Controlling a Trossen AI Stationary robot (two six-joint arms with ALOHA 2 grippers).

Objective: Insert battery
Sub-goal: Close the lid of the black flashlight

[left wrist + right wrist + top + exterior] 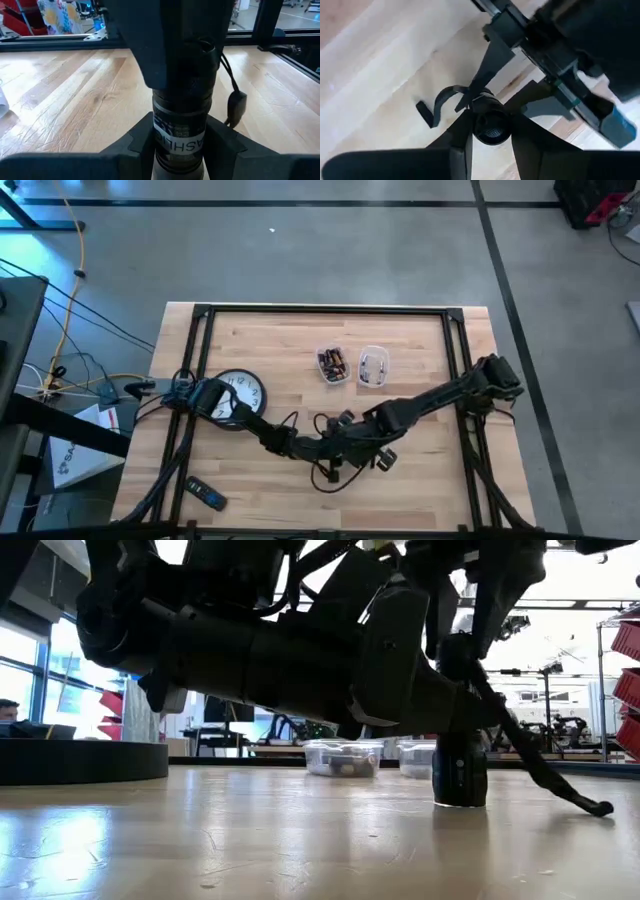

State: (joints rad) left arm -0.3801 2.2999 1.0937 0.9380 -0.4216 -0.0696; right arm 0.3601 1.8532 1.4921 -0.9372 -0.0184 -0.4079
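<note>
A black flashlight stands upright on its lower end on the wooden table, near the front middle. Its wrist strap trails onto the table. My left gripper is shut on the flashlight's barrel. My right gripper comes from above and is shut around the flashlight's upper end. In the high view both grippers meet over it and hide it. Batteries lie in a clear tub at the far middle; no battery shows at the grippers. My left gripper pinches the flashlight's barrel at the labelled band between its two fingers, coming level across the table, fingers across the barrel. The flashlight stays upright, its lower end on the table. My right gripper pinches the flashlight's upper end between its two fingers, pointing down from above. The flashlight's round end face shows between them. My right gripper covers the flashlight's top in the left wrist view.
A second clear tub stands beside the battery tub. A round wall clock lies at the left under my left arm. A small dark remote lies at the near left. A black frame borders the table.
</note>
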